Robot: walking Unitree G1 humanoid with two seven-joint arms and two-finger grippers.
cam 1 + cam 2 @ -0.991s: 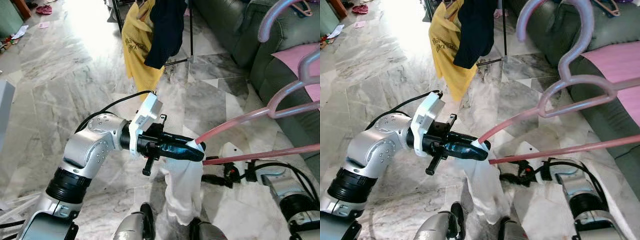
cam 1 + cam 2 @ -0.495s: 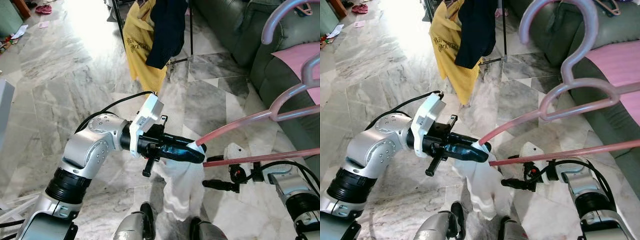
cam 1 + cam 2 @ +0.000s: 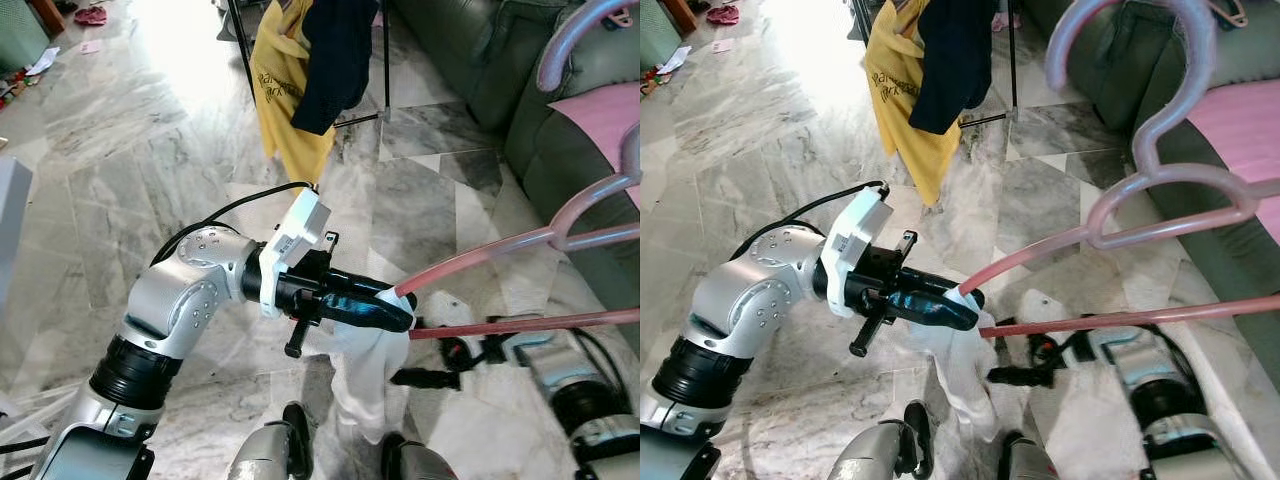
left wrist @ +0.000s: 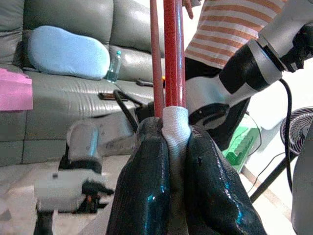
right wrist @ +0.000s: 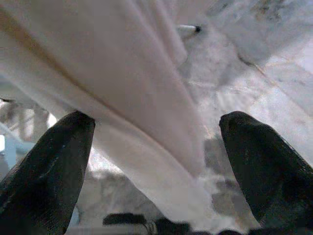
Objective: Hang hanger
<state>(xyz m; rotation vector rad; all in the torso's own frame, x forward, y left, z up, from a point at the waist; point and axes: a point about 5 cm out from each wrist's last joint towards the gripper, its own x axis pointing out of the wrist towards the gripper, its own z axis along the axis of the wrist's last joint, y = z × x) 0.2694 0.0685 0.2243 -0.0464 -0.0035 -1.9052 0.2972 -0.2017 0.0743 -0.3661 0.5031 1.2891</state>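
Note:
My left gripper (image 3: 396, 312) is shut on the tip of a pink hanger (image 3: 482, 256) and on the white garment (image 3: 362, 372) draped over that tip. The garment hangs down from the fingers towards the floor. The hanger's hook (image 3: 1160, 60) rises at the upper right and its lower bar (image 3: 520, 325) runs off to the right. In the left wrist view the fingers (image 4: 146, 176) pinch the white cloth (image 4: 175, 122) around the red bars (image 4: 169, 49). My right gripper (image 3: 1025, 360) is low beside the garment, open, with the cloth (image 5: 146, 112) between its fingertips (image 5: 46, 171).
A clothes rack with a yellow shirt (image 3: 285, 90) and a dark garment (image 3: 335, 50) stands ahead on the marble floor. A green sofa (image 3: 470, 60) with a pink cloth (image 3: 600, 110) lies to the right. A person in a striped shirt (image 4: 234, 24) stands nearby.
My right gripper has shifted slightly left towards the hanging white garment. The left gripper holds the same spot. The camera has shifted slightly.

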